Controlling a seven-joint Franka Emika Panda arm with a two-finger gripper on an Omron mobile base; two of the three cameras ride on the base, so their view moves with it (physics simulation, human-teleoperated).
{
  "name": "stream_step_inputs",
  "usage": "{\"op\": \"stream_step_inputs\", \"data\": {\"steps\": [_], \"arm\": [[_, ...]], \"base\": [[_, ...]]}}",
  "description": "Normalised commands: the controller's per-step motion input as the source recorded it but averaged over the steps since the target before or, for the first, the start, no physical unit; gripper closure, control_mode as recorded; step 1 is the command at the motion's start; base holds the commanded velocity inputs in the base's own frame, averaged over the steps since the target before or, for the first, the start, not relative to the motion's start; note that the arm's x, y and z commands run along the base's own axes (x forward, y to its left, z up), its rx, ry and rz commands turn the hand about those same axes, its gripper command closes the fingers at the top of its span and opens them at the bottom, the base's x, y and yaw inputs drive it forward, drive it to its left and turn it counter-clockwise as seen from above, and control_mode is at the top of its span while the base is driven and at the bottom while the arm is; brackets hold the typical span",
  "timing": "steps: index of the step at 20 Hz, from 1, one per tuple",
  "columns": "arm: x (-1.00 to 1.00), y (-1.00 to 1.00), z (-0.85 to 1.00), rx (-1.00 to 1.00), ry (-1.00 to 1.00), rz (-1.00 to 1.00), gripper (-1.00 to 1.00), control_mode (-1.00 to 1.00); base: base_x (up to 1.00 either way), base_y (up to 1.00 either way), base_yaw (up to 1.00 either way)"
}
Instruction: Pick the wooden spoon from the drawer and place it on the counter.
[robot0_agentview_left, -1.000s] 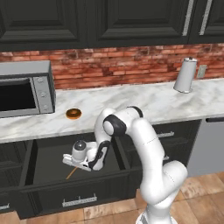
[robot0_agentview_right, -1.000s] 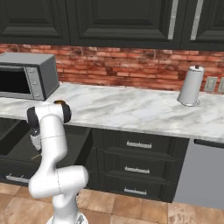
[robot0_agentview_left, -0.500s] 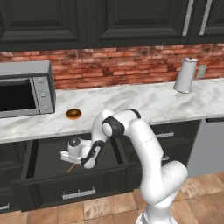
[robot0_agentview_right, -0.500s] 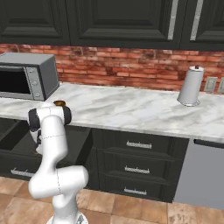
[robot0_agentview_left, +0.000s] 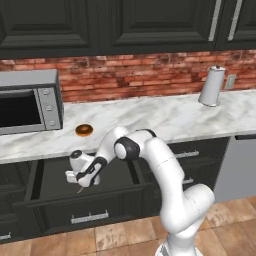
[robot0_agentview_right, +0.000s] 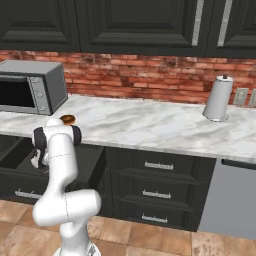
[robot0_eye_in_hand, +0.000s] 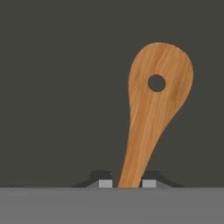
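Wooden spoon (robot0_agentview_left: 80, 189) shows as a thin orange sliver poking out below the claw (robot0_agentview_left: 82, 182) in the left base view, hanging over the dark inside of the open drawer (robot0_agentview_left: 55, 181). The drawer is pulled out beneath the marble bench (robot0_agentview_left: 165, 117), and its inside otherwise looks bare. On the bench a brown donut (robot0_agentview_left: 84, 130) lies near the microwave (robot0_agentview_left: 27, 101), with a white paper towel roll (robot0_agentview_left: 211, 86) well apart.

From the right base view the arm bends down at the bench edge into the drawer (robot0_agentview_right: 17, 152); the donut (robot0_agentview_right: 67, 119) sits just behind its elbow.

The hand view has the claw (robot0_eye_in_hand: 127, 183) pinching the spoon (robot0_eye_in_hand: 153, 105) by its handle, one fingertip on each side, the bowl with its small round hole pointing away over the dark drawer floor (robot0_eye_in_hand: 57, 87).
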Motion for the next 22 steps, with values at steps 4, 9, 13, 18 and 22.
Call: {"op": "stream_step_inputs", "data": {"steps": [4, 9, 13, 18, 22], "arm": [[-0.39, 0.0, -0.54, 0.05, -0.05, -0.06, 1.0, -1.0], [-0.53, 0.0, -0.2, 0.01, -0.21, -0.16, 1.0, -1.0], [-0.48, 0.0, 0.16, 0.0, -0.2, -0.2, 1.0, -1.0], [0.0, 0.0, 0.68, 0.01, -0.01, -0.21, 1.0, -1.0], [0.11, 0.0, 1.0, 0.09, 0.05, -0.2, 1.0, -1.0]], "base": [[0.0, 0.0, 0.0], [0.0, 0.0, 0.0], [0.0, 0.0, 0.0], [0.0, 0.0, 0.0], [0.0, 0.0, 0.0]]}}
